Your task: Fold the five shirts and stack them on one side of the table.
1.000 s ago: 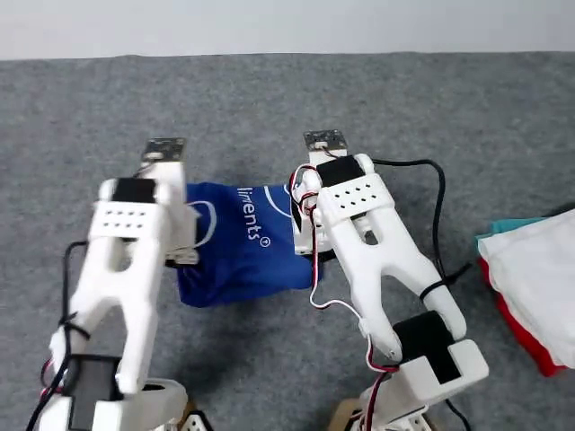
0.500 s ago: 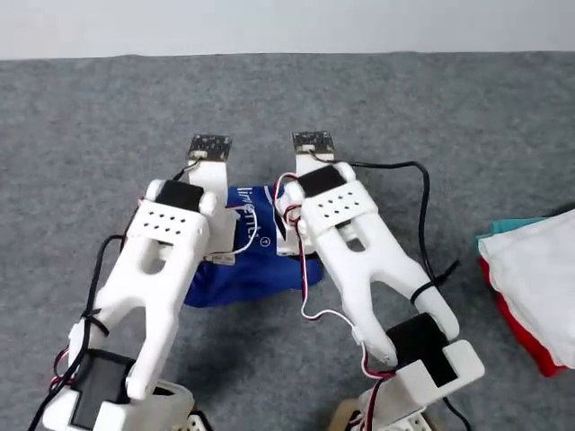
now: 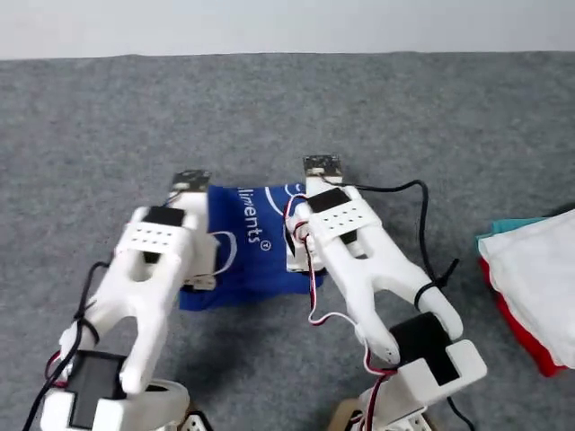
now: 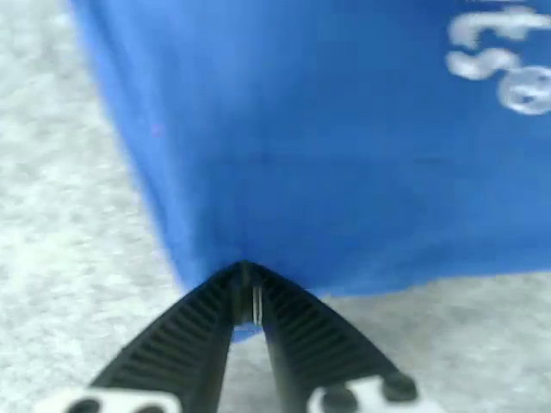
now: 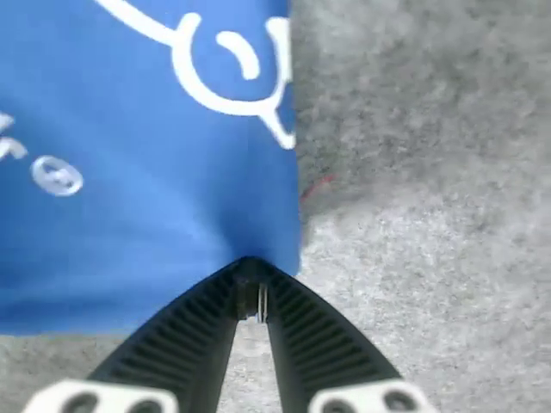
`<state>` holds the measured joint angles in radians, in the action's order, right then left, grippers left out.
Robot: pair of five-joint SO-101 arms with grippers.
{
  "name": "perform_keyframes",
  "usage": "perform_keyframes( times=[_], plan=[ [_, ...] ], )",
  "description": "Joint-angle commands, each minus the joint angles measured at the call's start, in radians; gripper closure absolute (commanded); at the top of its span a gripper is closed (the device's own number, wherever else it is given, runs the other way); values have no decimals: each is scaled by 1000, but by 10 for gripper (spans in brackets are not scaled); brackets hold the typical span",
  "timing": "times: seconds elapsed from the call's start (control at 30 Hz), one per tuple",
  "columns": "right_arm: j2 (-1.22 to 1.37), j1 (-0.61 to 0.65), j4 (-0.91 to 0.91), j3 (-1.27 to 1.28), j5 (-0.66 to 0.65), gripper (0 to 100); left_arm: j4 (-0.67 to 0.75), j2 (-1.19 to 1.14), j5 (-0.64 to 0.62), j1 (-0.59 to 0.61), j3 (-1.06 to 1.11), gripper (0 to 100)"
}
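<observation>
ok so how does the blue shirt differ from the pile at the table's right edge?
The blue shirt lies mid-table and is one colour with white print. The pile shows layers: white on top, red and teal beneath.
The blue shirt is pinched at its near edge by the left gripper and the right gripper. The pile is untouched.
Both rest on the grey table.
</observation>
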<state>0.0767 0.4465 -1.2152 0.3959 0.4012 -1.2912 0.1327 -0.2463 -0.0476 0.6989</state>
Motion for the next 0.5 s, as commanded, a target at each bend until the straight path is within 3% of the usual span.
perform_keyframes(
  times=[0.0,0.23,0.47],
  plan=[
    [-41,-71,7,-5,-44,990,15,2,72,107,30,997],
    [-54,-99,-2,-12,-80,990,-26,12,106,147,25,998],
    [-114,-36,-145,-140,-74,990,-204,12,101,118,-137,998]
  ],
)
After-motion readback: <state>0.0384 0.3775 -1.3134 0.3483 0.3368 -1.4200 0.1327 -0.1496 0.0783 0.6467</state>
